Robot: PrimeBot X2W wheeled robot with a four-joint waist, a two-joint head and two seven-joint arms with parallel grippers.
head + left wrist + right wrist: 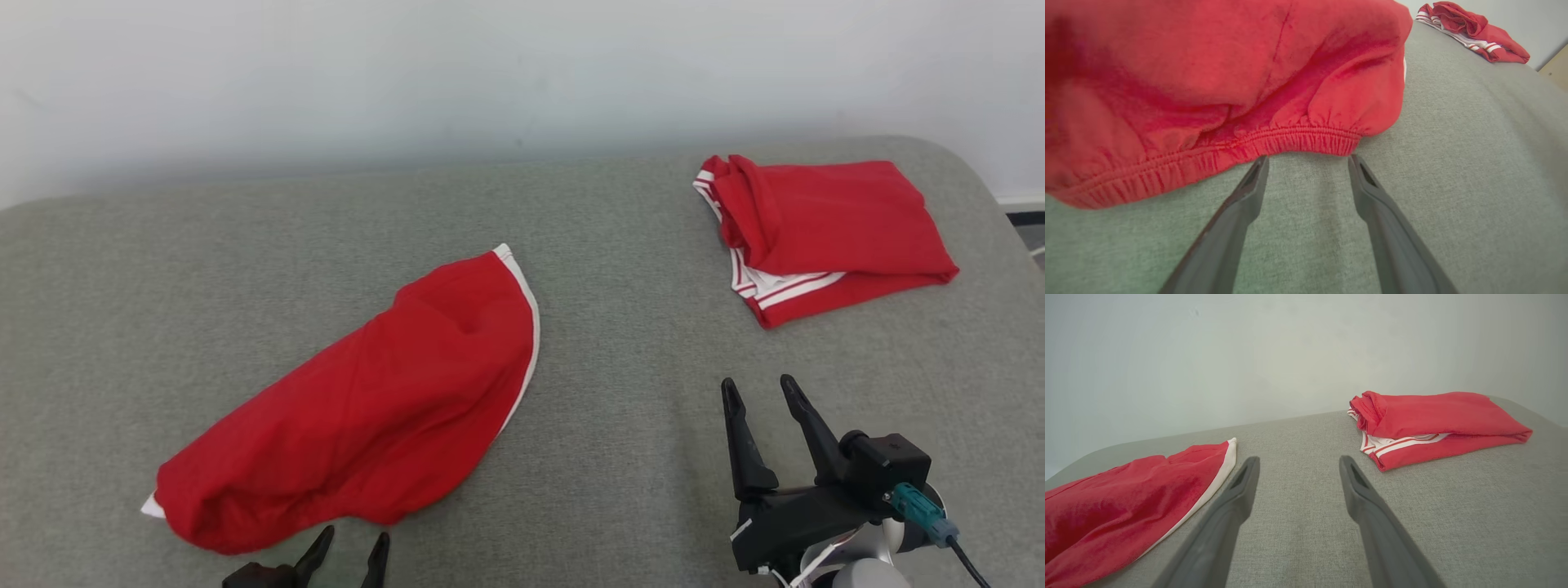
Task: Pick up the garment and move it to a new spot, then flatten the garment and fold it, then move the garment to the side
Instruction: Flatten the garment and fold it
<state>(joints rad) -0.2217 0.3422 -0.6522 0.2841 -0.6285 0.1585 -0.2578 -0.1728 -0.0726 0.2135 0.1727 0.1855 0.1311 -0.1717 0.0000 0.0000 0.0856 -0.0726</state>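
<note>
Lying: shorts (367,408) crumpled on the gray couch (637,392), front left.
Left gripper (355,535): spread wide, tips just beside the waistband (1298,141).
Right gripper (758,382): spread, holding nothing.
Feel: probably soft, light, floppy; grab the waistband.

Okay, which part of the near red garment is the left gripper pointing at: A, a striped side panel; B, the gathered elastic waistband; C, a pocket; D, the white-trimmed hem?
B: in the left wrist view the open left gripper points at the gathered elastic waistband of the red garment.
</note>
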